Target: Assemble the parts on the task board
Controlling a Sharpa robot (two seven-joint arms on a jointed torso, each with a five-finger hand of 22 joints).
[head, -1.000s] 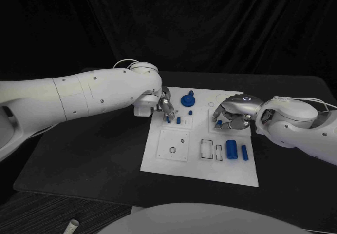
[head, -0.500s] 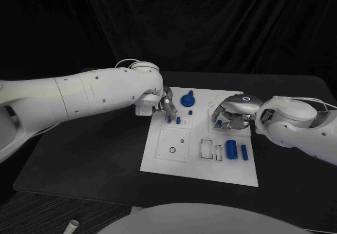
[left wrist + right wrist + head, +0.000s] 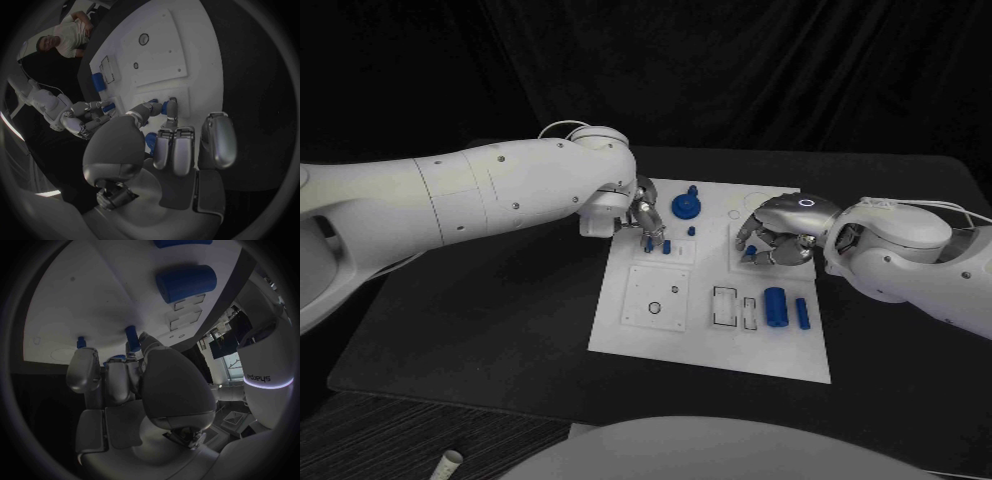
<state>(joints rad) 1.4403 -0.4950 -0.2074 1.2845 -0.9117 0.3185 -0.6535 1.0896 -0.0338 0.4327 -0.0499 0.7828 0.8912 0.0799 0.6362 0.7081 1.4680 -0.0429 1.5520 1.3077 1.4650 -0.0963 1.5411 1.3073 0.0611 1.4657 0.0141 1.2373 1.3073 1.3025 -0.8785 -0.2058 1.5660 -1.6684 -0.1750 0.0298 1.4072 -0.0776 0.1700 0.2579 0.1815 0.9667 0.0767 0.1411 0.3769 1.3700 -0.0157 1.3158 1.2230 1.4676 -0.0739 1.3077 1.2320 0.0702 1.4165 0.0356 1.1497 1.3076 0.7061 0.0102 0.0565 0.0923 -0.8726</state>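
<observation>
Dim scene; your brightest surface is the task board (image 3: pixel 711 330), lit from overhead, with the black table (image 3: pixel 488 330) around it swallowing detail. Soft shadows sit under both arms beside the board. Wrist views bend the board's edges strongly; rims fall dark.

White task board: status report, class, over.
Left hand fingers on small blue peg. Right hand curled over a blue part. White task board: two blue cylinders lying loose. Nothing blocking.
</observation>
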